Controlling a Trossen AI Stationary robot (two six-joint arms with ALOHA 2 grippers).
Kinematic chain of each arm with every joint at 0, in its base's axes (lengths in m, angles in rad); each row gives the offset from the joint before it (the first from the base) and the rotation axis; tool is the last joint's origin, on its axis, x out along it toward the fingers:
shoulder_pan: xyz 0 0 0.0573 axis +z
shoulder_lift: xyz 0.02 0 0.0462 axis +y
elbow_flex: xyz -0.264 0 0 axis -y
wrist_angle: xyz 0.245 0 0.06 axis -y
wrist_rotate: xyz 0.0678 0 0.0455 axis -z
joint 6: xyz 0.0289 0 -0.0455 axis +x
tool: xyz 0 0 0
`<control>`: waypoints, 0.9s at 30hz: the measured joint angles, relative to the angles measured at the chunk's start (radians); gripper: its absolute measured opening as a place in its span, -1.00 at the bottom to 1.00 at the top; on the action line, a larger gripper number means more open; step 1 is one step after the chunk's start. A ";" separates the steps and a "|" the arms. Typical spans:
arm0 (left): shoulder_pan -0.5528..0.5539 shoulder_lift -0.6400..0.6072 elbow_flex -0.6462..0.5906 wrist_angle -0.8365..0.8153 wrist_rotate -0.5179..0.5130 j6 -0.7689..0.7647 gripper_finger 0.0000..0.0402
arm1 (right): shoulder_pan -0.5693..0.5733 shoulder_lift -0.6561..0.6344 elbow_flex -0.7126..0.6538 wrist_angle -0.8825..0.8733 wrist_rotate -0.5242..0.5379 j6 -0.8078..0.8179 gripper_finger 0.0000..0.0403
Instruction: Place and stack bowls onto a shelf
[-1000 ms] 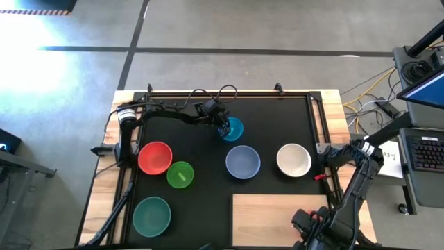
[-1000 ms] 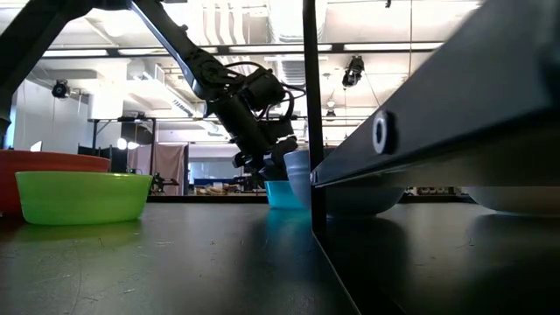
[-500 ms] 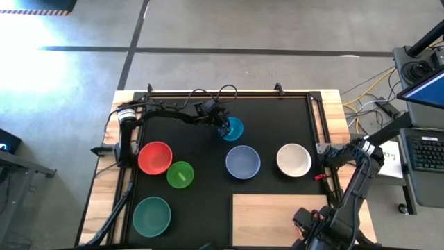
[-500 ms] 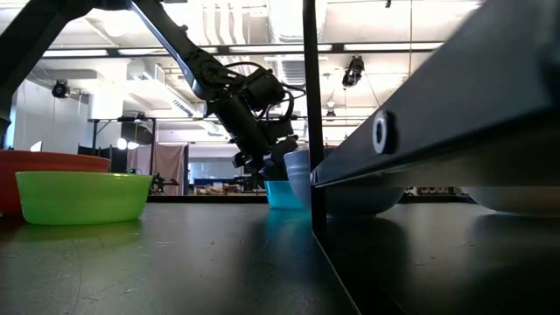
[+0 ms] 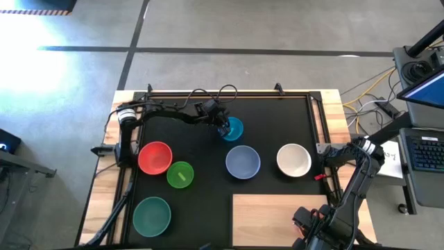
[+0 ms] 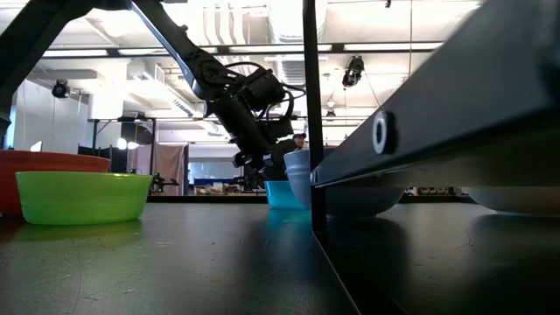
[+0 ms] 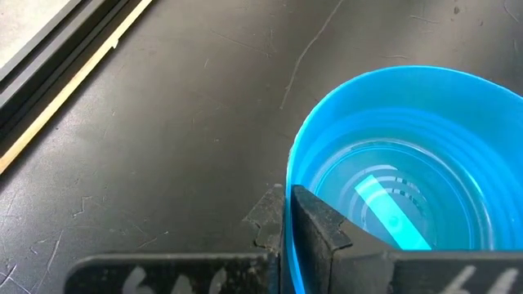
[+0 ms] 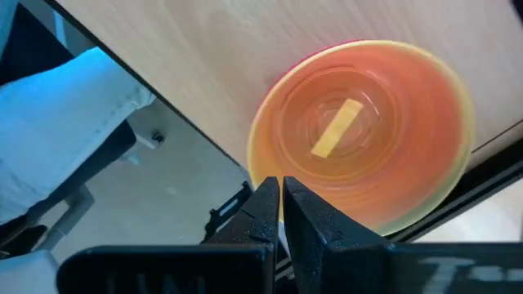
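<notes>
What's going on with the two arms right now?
The left gripper is at the far middle of the black mat, its fingers closed on the rim of the blue bowl. The right gripper is at the table's near right corner, pinching the rim of an orange bowl over the shelf. The red, light green, teal-green, periwinkle and white bowls sit loose on the mat.

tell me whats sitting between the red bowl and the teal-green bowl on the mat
The light green bowl comes closest: in the high view it sits beside the red bowl, above and right of the teal-green bowl. Otherwise only bare black mat.
</notes>
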 joint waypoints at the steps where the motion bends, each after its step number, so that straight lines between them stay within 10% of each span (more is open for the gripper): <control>1: 0.000 0.000 0.000 0.000 0.000 0.000 -1.00 | 0.000 -0.001 0.000 -0.008 0.000 -0.010 -0.96; 12: 0.001 0.000 0.000 0.001 0.050 0.011 -1.00 | -0.030 -0.029 0.000 -0.195 0.328 -0.123 -0.96; 27: 0.012 0.000 0.000 0.019 0.103 0.029 -1.00 | -0.189 -0.107 -0.007 -0.275 0.478 -0.357 -0.84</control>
